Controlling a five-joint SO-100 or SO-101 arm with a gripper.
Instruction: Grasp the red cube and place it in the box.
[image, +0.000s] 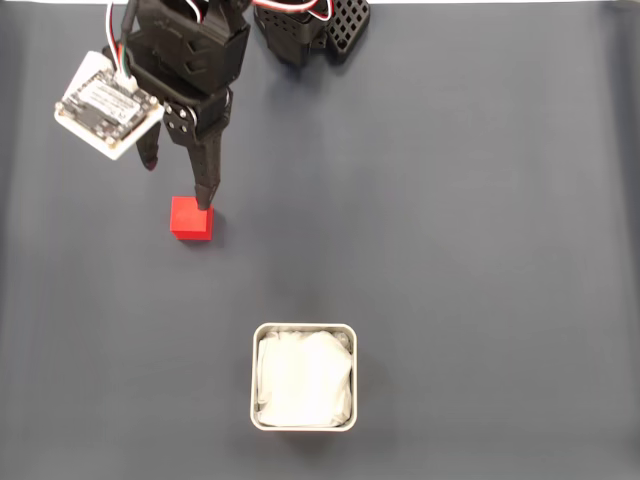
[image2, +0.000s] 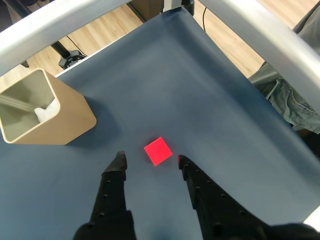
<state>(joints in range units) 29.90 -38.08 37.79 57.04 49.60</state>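
Observation:
The red cube (image: 191, 218) lies on the dark cloth, left of centre in the fixed view. My gripper (image: 178, 185) is open just above it, and one black fingertip (image: 205, 203) overlaps the cube's upper right corner. In the wrist view the red cube (image2: 158, 151) sits just ahead of the gap of the gripper (image2: 150, 160), between the two spread fingertips, and nothing is held. The box (image: 303, 328), tan with crumpled white material inside, stands low in the fixed view, well away from the cube. The wrist view shows the box (image2: 75, 117) at the left.
A white circuit board (image: 108, 103) rides on the wrist at the upper left. The black arm base (image: 310, 30) sits at the top edge. In the wrist view, silver frame bars (image2: 260, 35) cross above the cloth, with wooden floor beyond its edges.

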